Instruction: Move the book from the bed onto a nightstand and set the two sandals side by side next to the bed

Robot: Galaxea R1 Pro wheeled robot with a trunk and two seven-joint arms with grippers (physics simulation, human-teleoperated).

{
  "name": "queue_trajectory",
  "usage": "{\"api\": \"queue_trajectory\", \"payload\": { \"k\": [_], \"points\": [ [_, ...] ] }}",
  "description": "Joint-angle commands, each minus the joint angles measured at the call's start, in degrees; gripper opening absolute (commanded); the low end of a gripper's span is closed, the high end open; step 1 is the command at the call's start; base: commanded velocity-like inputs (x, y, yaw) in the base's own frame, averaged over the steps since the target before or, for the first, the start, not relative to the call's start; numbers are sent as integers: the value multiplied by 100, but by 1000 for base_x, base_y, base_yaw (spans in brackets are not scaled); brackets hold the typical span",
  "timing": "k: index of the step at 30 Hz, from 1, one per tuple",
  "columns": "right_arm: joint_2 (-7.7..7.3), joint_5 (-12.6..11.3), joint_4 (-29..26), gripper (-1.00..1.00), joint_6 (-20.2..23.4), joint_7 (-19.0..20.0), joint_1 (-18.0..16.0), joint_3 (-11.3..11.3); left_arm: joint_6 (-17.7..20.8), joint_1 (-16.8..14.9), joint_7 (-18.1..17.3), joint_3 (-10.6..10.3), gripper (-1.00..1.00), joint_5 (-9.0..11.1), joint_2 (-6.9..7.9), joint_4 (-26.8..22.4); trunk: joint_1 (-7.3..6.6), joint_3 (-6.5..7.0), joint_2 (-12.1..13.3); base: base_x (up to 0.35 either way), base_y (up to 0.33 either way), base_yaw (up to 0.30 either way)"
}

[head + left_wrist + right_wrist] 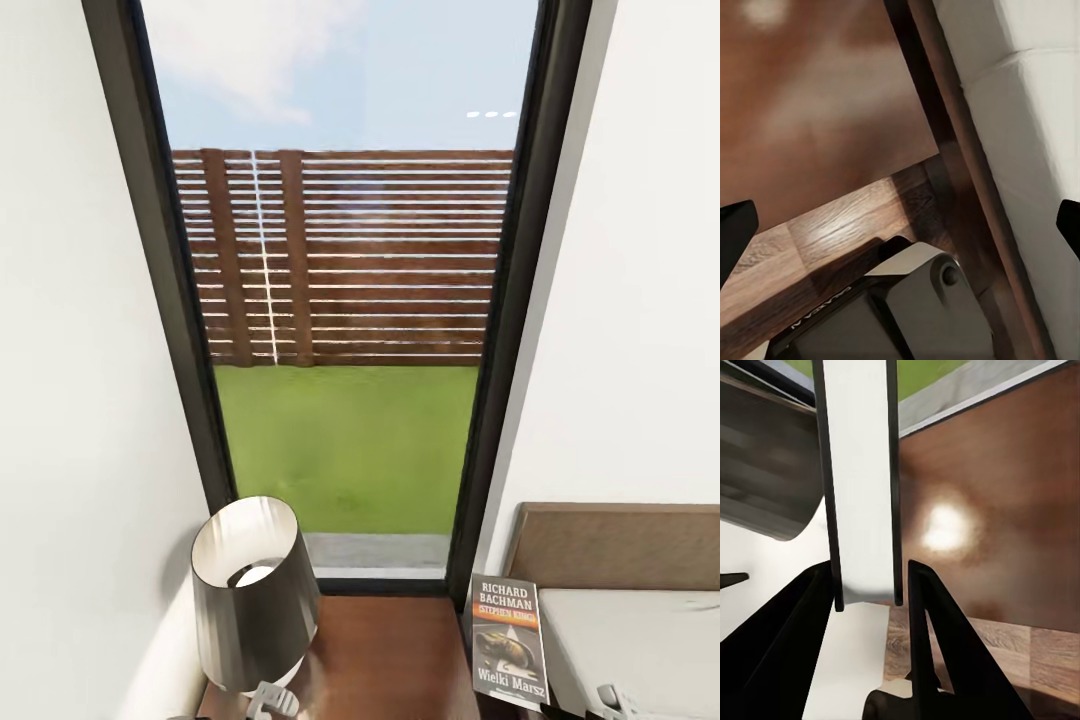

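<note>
Book (509, 640): upright, clamped edge-on between the fingers of the right hand (868, 601), held between the nightstand (390, 655) and bed (640, 640), not yet over the surface. Risk: released here, it would likely fall into the gap; swung wide, it may strike the lamp (253, 590). Left hand (900, 225): spread wide, empty, pointing down toward the floor beside the bed frame.

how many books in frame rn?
1. The book is held upright by the right gripper, over the gap between the nightstand and the bed, right of the lamp. No other book in these views.
</note>
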Motion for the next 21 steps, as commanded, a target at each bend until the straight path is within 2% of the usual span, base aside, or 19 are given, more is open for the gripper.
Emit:
{"api": "queue_trajectory", "payload": {
  "k": [1,9,15,18,20,21],
  "points": [
    [0,-52,1,-100,59,17,-5,13,-1,-5,-18,-49,100,54,2,0,25,-31,-53,0,0,0],
    [28,-45,0,-100,59,-12,-6,17,2,-5,-22,-49,100,55,2,0,201,-174,-374,0,0,0],
    [34,-33,-36,-100,248,15,-5,5,7,-5,-45,-44,100,59,2,0,333,-282,-615,0,0,0],
    [43,-15,-74,-100,591,-5,-15,9,7,-5,-57,-42,100,58,2,-4,399,-336,-735,0,0,0],
    [121,-7,-93,-100,968,-37,-27,13,8,-5,-64,-41,100,55,2,-5,443,-372,-816,0,0,0],
    [229,-1,-102,-100,1224,-83,-37,15,8,-5,-66,-41,100,54,2,-5,465,-390,-856,0,0,0]
  ]
}}
